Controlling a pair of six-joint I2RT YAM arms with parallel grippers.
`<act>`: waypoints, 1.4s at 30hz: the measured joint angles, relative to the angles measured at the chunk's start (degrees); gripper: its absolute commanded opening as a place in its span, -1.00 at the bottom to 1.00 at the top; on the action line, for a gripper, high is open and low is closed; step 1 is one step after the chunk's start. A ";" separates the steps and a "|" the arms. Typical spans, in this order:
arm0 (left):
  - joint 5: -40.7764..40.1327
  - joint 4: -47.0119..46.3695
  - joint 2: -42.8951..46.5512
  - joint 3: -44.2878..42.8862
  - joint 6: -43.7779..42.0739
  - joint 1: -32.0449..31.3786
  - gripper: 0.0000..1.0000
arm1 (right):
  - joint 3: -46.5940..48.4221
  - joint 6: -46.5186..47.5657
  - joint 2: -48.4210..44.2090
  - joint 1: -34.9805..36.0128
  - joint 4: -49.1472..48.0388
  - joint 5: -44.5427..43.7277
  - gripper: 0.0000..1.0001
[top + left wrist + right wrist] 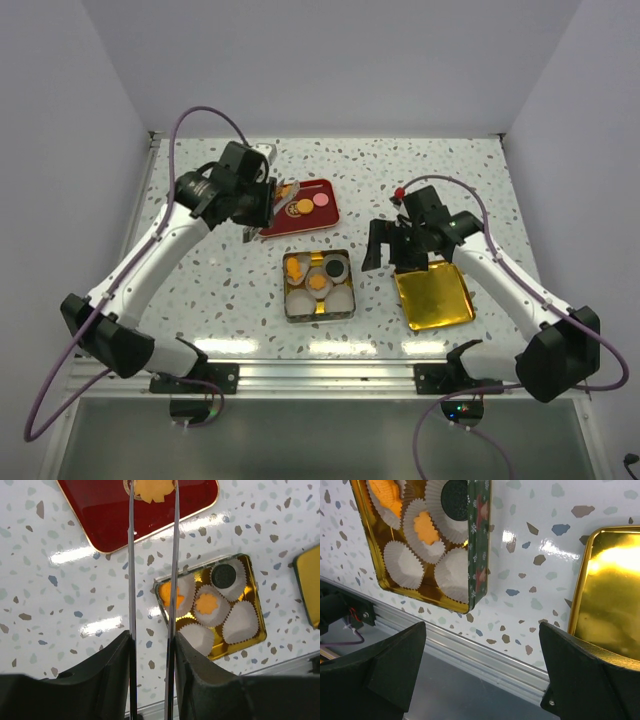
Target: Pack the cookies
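Observation:
A red tray (322, 218) holds a yellow cookie (304, 206) and a pink cookie (321, 200). My left gripper (262, 200) is over the tray's left end, shut on metal tongs (131, 580). The tong tips hold a yellow flower cookie (155, 490) above the red tray (115, 515). The open tin (346, 285) holds white paper cups: two with orange cookies (319, 283), one with a dark cookie (335, 268), two empty. My right gripper (392, 250) is open and empty, right of the tin. It hovers well back from the table's front edge (485, 655).
The gold tin lid (433, 295) lies face up right of the tin, under my right arm. In the right wrist view the tin's green side wall (479, 545) is at upper left and the lid (610, 595) at right. A metal rail (320, 375) runs along the front edge.

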State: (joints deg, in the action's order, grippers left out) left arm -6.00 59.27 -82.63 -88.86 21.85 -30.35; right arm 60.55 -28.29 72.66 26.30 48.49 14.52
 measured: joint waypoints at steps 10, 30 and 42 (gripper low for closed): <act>7.13 -0.94 10.64 10.36 -1.81 -5.55 -0.50 | 8.81 0.00 4.48 -3.87 0.52 -1.14 0.97; 10.32 -6.14 16.00 24.17 5.22 -22.16 -0.53 | 9.25 -1.46 1.55 -5.38 0.81 -0.02 0.97; 10.21 -8.98 16.02 28.06 8.63 -26.82 -0.46 | 4.98 -1.49 -1.18 -5.38 1.09 0.00 0.97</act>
State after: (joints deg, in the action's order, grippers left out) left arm 4.21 50.28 -66.61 -60.80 30.48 -57.17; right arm 65.54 -29.78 71.48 20.93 49.58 14.52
